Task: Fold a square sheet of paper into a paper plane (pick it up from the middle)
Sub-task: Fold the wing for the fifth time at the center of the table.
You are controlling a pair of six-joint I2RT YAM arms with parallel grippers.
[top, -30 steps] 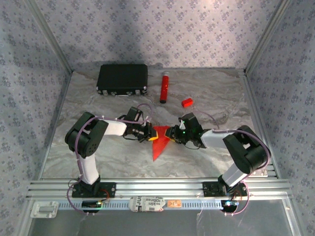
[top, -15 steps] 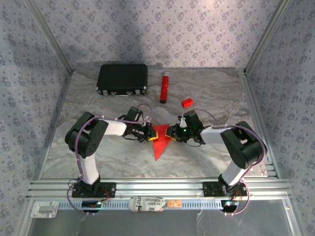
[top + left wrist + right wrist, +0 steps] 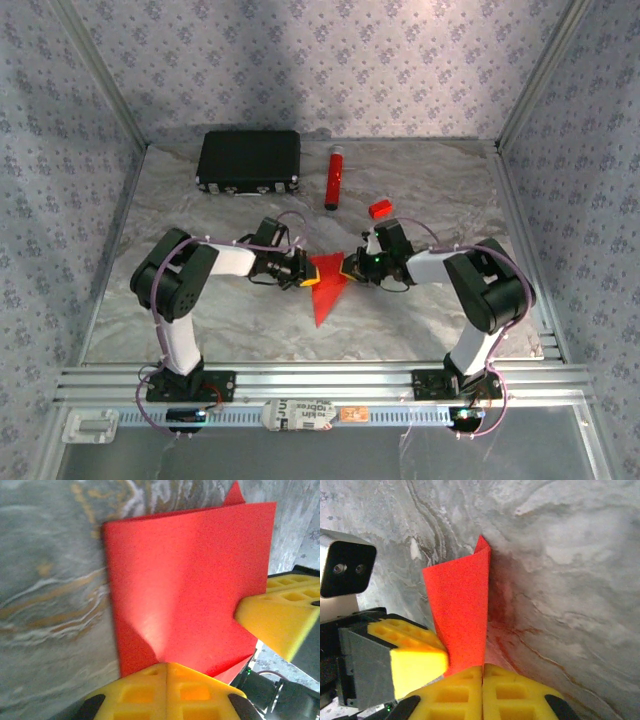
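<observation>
In the middle of the desk (image 3: pixel 420 320), between the two arms, the red paper (image 3: pixel 323 295) is a half-made dart, with its broad end up between the hands and its point aimed at the near edge. The change is on the right. A second ago the right hand (image 3: pixel 348 268) stood at the paper's right edge with its jaws partly apart. It has since drawn slightly outward and clamped shut on that edge, and its wrist view shows its two yellow fingers (image 3: pixel 495 675) pressed together with the red sheet rising from between them. The left hand (image 3: pixel 305 277) has not altered. It is closed tight on the opposite edge, and in its own wrist view the paper runs into the seam between its fingers. The paper has barely shifted, and its point lies about where it did. The sheet is now pinched from both sides, and part of it stands up off the desk rather than lying flat. I judge that this two-handed hold prepares the next crease, probably bringing the sides together along the centre line. The plane looks partway folded, not finished. If the hands pull apart, the thin sheet could tear or slip free.
</observation>
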